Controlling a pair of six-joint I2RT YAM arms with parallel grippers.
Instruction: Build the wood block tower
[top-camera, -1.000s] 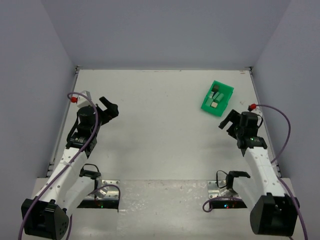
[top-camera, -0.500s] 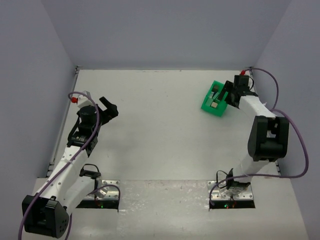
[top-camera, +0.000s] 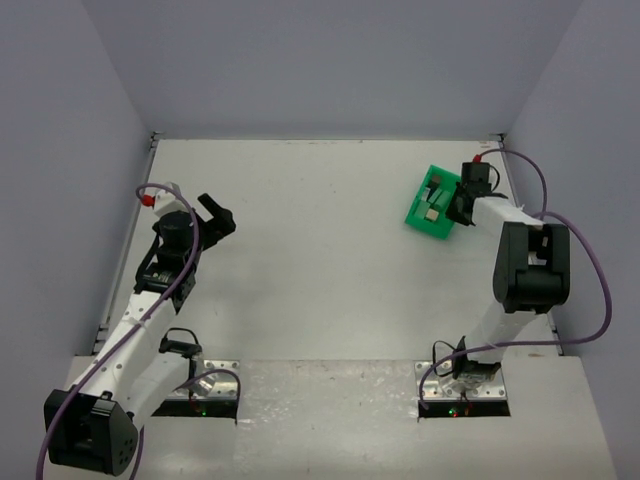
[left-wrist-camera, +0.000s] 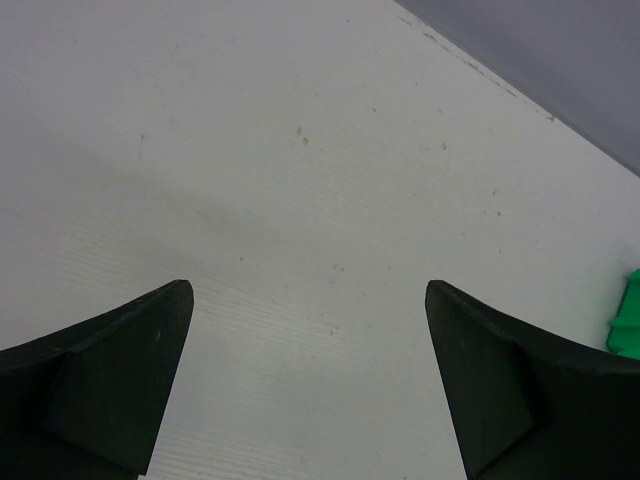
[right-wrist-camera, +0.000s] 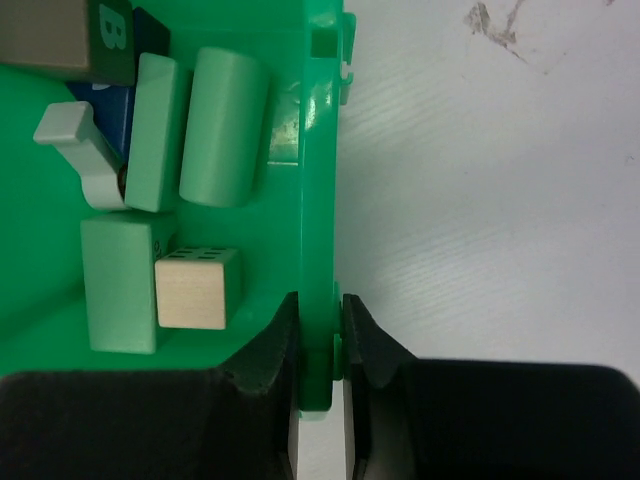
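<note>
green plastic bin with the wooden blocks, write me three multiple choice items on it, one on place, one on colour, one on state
1. Where on the white table does the bright green plastic bin sit, in the top view?
A. near left corner
B. far right
C. dead centre

2. What colour is the small wooden cube lying in the bin closest to the right gripper?
A. tan
B. red
C. black

3. What is the right gripper doing?
A. hanging open above bare table
B. holding a block
C. shut on the bin's side wall

Answers:
1 B, the bin lies by the right edge, toward the far wall.
2 A, the right wrist view shows a pale tan cube.
3 C, one finger presses on each face of the green wall.
</note>
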